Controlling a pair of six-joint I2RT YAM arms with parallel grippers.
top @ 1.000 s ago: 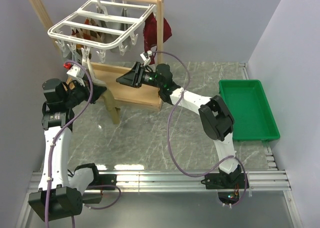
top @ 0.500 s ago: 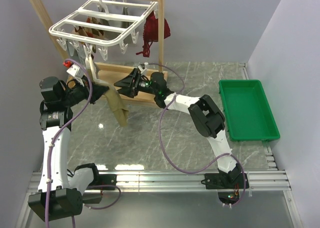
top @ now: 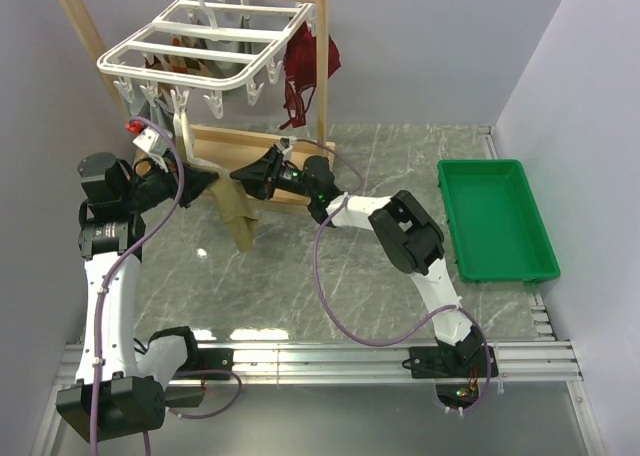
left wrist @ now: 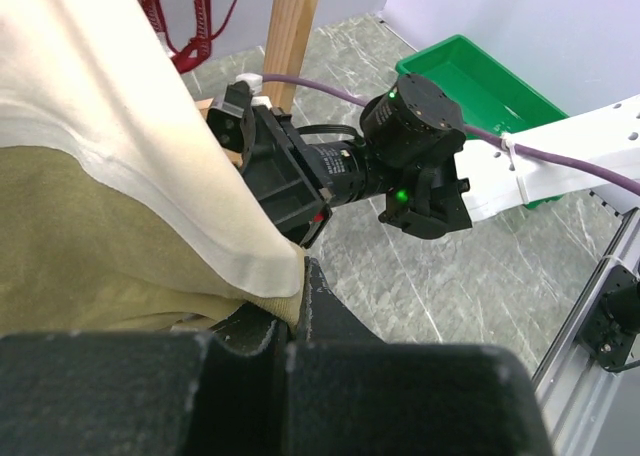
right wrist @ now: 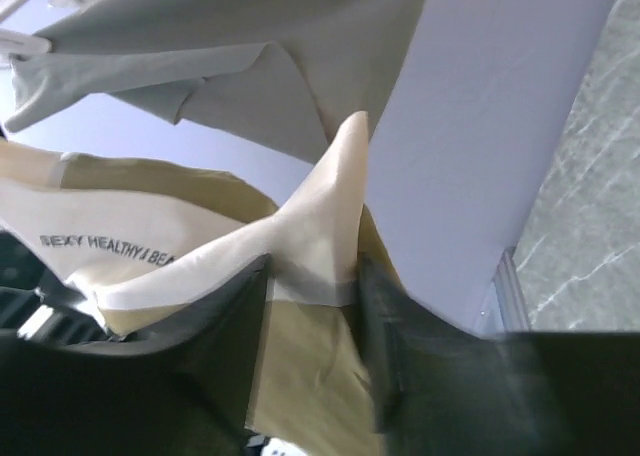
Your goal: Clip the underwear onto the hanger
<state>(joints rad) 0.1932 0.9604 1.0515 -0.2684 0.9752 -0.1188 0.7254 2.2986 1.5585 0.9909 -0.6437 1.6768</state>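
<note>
The tan underwear (top: 238,222) hangs from my left gripper (top: 208,182), below the front left corner of the white hanger (top: 200,51). In the left wrist view, that gripper (left wrist: 300,276) is shut on the cloth's edge, with tan fabric (left wrist: 100,246) and the cream waistband filling the left half. My right gripper (top: 240,174) reaches in from the right to the same garment. In the right wrist view, its fingers (right wrist: 310,276) stand apart on either side of a raised fold of the underwear (right wrist: 300,376), close against it.
The hanger hooks on a wooden frame stand (top: 322,66). A dark red garment (top: 300,71) and a grey garment (right wrist: 200,66) hang from its clips. A green tray (top: 495,221) sits at the table's right edge.
My right arm moved down a little by the underwear, and its jaws narrowed around the waistband fold. The left gripper kept its grip and its place.
</note>
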